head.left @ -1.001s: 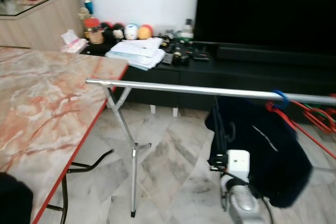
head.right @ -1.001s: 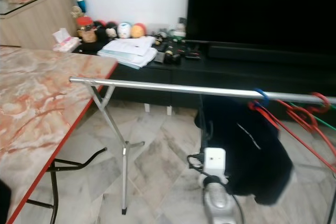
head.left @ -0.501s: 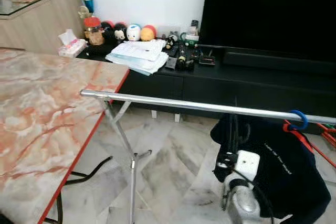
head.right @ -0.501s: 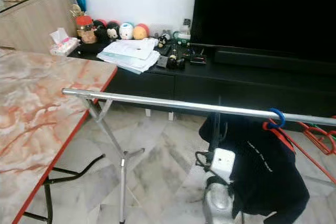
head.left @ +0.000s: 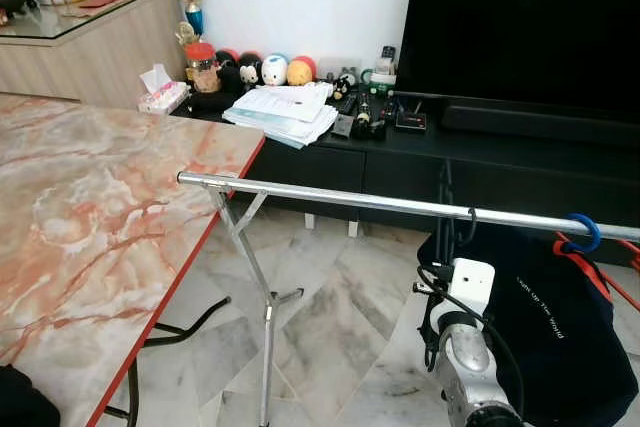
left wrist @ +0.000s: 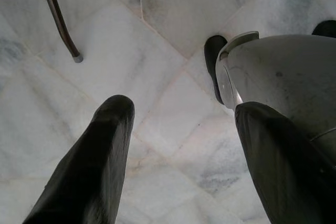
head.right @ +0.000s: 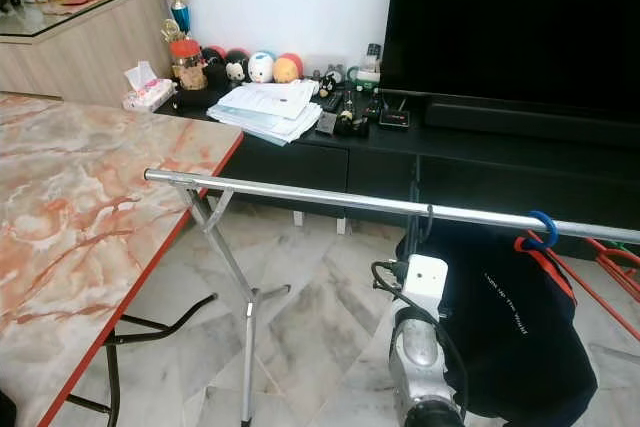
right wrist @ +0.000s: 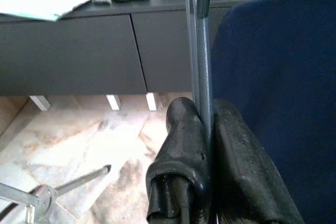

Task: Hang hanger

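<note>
I am clamping my right pincer (right wrist: 206, 111) shut on the hanger (right wrist: 198, 35), a thin grey bar that is running lengthwise between my two fingers and pointing straight out past their tips, roughly level beneath the silver rail (head.left: 350, 200). The navy garment (head.left: 560, 327) is hanging right beside the pincer, touching one finger. Farther along the rail, beyond the garment, a blue hook (head.left: 582, 232) is looping over it. My left pincer (left wrist: 178, 114) is hanging wide open over the marble floor (left wrist: 105, 51).
</note>
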Robot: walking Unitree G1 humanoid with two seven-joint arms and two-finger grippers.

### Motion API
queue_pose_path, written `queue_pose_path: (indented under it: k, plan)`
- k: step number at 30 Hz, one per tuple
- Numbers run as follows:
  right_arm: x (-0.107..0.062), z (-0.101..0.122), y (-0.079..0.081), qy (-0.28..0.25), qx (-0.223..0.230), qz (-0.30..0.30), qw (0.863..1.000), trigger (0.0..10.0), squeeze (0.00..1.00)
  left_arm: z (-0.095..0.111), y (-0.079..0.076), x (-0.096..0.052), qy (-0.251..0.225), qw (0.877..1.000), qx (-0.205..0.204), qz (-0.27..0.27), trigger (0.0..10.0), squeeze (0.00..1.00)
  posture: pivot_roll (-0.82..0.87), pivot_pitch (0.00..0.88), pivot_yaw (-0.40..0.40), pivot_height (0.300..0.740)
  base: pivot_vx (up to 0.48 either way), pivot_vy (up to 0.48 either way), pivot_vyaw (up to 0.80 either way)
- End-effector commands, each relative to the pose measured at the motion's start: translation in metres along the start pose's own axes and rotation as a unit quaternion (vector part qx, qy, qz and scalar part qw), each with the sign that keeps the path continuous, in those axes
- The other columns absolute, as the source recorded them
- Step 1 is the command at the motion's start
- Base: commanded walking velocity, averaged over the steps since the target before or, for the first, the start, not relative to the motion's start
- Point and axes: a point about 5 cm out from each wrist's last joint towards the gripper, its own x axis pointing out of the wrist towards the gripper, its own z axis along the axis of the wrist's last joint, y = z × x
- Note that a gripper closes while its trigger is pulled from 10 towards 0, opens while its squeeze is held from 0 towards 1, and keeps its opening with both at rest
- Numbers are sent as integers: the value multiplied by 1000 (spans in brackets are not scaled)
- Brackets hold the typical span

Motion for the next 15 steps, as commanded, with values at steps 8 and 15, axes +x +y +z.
queue_pose_path:
  k: [8,15]
  plan:
    - [7,6,2,23,-6,10,1000,10000,0,-8,2,-1,20,1000,8,-1,10000,0,60,66,57,740,0,0,0]
    - [8,6,0,27,-9,9,1000,10000,0,-8,2,-1,21,1000,8,-2,10000,0,63,68,60,740,0,0,0]
